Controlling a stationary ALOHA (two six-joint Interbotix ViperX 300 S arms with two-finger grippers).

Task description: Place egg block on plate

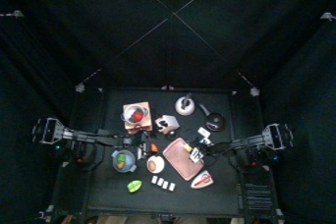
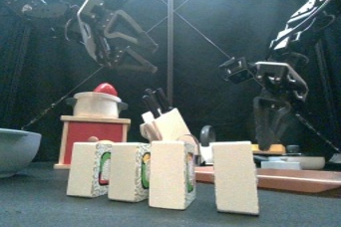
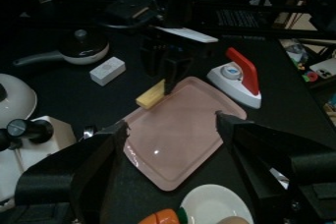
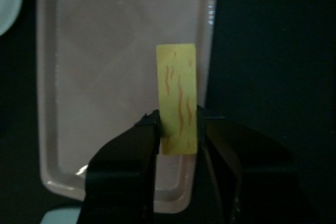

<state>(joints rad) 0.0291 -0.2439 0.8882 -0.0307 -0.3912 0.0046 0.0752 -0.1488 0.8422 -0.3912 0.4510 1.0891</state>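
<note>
My right gripper [image 4: 178,120] is shut on the egg block [image 4: 176,90], a pale yellow slab with brown streaks, and holds it over the pink tray [image 4: 105,81]. The left wrist view shows the same block [image 3: 151,92] hanging from black jaws by the tray's [image 3: 197,140] far corner. A white plate [image 3: 217,206] lies close by the tray's near end; its rim [image 4: 6,7] also shows in the right wrist view. My left gripper [image 3: 171,130] is open and empty above the tray's near end.
A red and white toy iron [image 3: 241,76] lies beside the tray. A white block [image 3: 108,71] and a pan [image 3: 82,46] lie beyond it. In the front view several white blocks [image 2: 154,171] stand up front, beside a grey bowl [image 2: 14,149] and a red toy stove [image 2: 96,126].
</note>
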